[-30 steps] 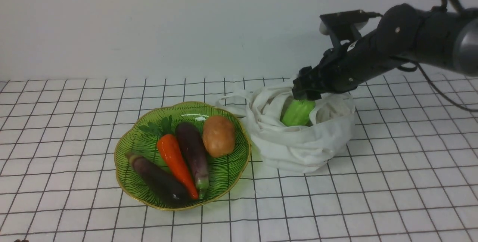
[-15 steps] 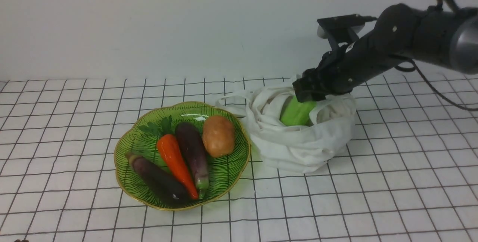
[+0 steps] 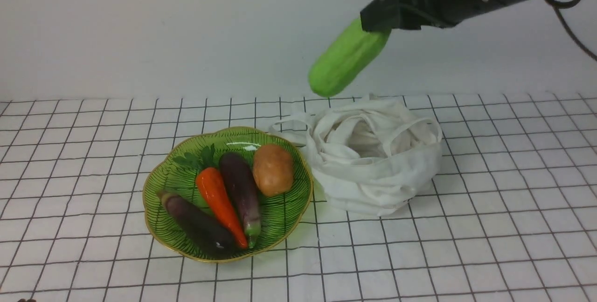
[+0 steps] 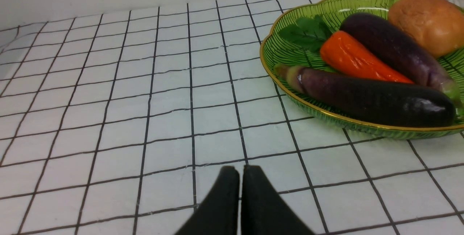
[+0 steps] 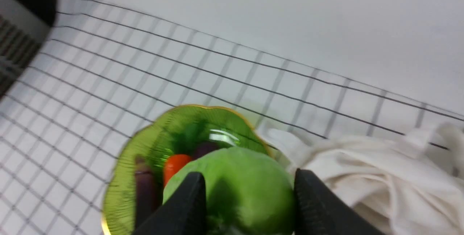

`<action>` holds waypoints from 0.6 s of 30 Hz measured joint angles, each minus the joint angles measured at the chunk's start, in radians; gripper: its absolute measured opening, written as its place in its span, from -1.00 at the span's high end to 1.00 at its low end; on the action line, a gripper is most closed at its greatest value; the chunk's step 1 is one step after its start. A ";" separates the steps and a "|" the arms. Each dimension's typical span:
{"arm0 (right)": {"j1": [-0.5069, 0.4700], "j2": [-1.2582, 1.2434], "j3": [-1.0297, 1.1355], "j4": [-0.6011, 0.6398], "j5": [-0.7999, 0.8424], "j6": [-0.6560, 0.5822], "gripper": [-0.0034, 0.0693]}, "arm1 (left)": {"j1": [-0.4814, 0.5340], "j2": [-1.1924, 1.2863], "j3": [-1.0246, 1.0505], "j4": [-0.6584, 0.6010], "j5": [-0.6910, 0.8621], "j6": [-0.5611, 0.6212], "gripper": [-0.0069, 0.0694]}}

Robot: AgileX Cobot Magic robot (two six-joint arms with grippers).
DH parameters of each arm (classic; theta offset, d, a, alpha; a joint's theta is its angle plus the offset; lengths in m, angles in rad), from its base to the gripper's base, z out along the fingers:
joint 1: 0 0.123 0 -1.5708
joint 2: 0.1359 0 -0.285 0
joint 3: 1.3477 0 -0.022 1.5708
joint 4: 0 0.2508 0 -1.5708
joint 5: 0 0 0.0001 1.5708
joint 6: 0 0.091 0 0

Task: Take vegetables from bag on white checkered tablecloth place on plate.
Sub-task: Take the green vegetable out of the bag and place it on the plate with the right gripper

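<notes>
My right gripper [image 3: 378, 17] is shut on the light green vegetable [image 3: 345, 59] and holds it high in the air, above the left side of the white cloth bag [image 3: 373, 153]. In the right wrist view the vegetable [image 5: 235, 188] sits between the two black fingers [image 5: 188, 202]. The green plate [image 3: 186, 241] with a gold rim lies left of the bag on the checkered tablecloth [image 3: 466, 246]. My left gripper [image 4: 240, 171] is shut and empty, low over the cloth, left of the plate [image 4: 275, 53].
The plate holds an orange carrot [image 3: 219, 204], two dark purple eggplants [image 3: 240, 190], a brown potato [image 3: 273, 169] and a green leaf [image 3: 198, 158]. A plain white wall rises behind the table.
My right gripper has risen out of the bag with the green vegetable and moved a little left. The bag now shows no green inside.
</notes>
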State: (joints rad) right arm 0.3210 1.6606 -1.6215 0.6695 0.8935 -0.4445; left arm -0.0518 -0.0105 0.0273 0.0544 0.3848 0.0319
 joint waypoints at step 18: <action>0.227 0.357 -0.002 0.065 -0.016 -0.097 0.12 | 0.000 0.000 0.000 0.000 0.000 0.000 0.84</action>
State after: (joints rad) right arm 0.5476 2.0180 -1.6237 0.7341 0.8770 -0.5415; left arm -0.0518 -0.0105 0.0273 0.0544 0.3848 0.0319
